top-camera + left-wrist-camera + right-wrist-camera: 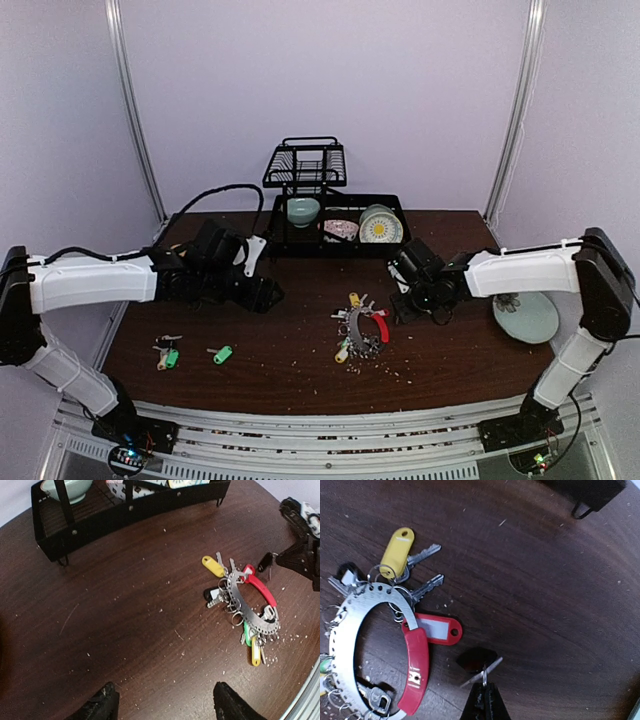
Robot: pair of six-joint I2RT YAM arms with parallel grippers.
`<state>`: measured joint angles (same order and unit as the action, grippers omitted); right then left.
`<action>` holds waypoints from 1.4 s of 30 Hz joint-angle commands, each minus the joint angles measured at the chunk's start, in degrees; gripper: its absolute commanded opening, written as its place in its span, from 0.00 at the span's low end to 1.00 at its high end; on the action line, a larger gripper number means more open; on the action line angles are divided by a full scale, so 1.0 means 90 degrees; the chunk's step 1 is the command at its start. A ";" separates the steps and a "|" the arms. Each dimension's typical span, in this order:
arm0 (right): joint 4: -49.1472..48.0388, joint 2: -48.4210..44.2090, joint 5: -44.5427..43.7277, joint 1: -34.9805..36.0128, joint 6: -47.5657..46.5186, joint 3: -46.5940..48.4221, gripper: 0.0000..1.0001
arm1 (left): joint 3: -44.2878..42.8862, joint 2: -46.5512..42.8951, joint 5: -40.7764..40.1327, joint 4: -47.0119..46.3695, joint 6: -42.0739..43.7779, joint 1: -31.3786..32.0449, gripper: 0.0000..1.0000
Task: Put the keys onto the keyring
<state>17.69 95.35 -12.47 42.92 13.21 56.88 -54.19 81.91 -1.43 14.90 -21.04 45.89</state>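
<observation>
White marks are printed on the red plastic sheath [413,672] of the large perforated silver metal keyring [370,592], too small to read, and the red oblong tag [437,628] beside it shows a blank white label window. The keyring lies flat mid-way across the dark brown wooden table [300,380], in front of the black wire dish rack [300,245], with a loose green-tagged key [222,353] well apart to its left. The right gripper [484,695] is pinched closed on the small ring of a dark-tagged silver key [477,660] just beside the sheath, and the left gripper [165,705] hovers spread wide, holding nothing.
</observation>
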 commanded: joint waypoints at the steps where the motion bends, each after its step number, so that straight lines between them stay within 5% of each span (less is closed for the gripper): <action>1: 0.0282 0.0947 0.0298 0.0024 -0.0027 0.0685 0.00 | 0.0487 -0.0017 0.0352 -0.0276 -0.0265 -0.0008 0.67; 13: -0.0407 0.2491 0.2858 0.1235 -0.0436 0.2761 0.00 | 0.1548 -0.0384 0.0697 -0.0621 -0.0011 -0.0176 0.64; 19: -0.0716 0.1602 0.3210 0.0979 -0.0429 0.2590 0.00 | 0.1421 -0.0320 0.1624 -0.1101 0.0894 -0.0167 0.55; 23: -0.0871 0.0492 0.2967 0.0345 -0.0078 0.1708 0.00 | 0.0570 0.0378 0.1874 -0.1018 0.1681 -0.0168 0.60; 29: -0.0405 -0.1121 0.1669 -0.0135 -0.0117 0.0545 0.00 | -0.2233 0.3050 0.2216 0.0636 0.3323 -0.0166 0.70; 33: -0.0140 -0.1870 0.1361 -0.0266 -0.0113 -0.0039 0.00 | -0.3831 0.4309 0.1940 0.1318 0.3823 -0.0102 0.60; 36: -0.0241 -0.2297 0.1388 -0.0362 -0.0004 -0.0430 0.00 | -0.4327 0.4740 0.2003 0.1690 0.4406 0.0110 0.57; 39: -0.0230 -0.2511 0.1403 -0.0427 0.0062 -0.0592 0.00 | -0.4206 0.4685 0.2164 0.2047 0.4894 0.0191 0.65; 42: -0.0145 -0.2538 0.1407 -0.0442 0.0090 -0.0538 0.00 | -0.4471 0.5061 0.1518 0.3053 0.5046 0.0279 0.66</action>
<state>15.44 73.89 1.69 39.42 12.84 51.79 -91.31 124.97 16.01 30.35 18.35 47.09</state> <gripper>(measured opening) 0.009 0.665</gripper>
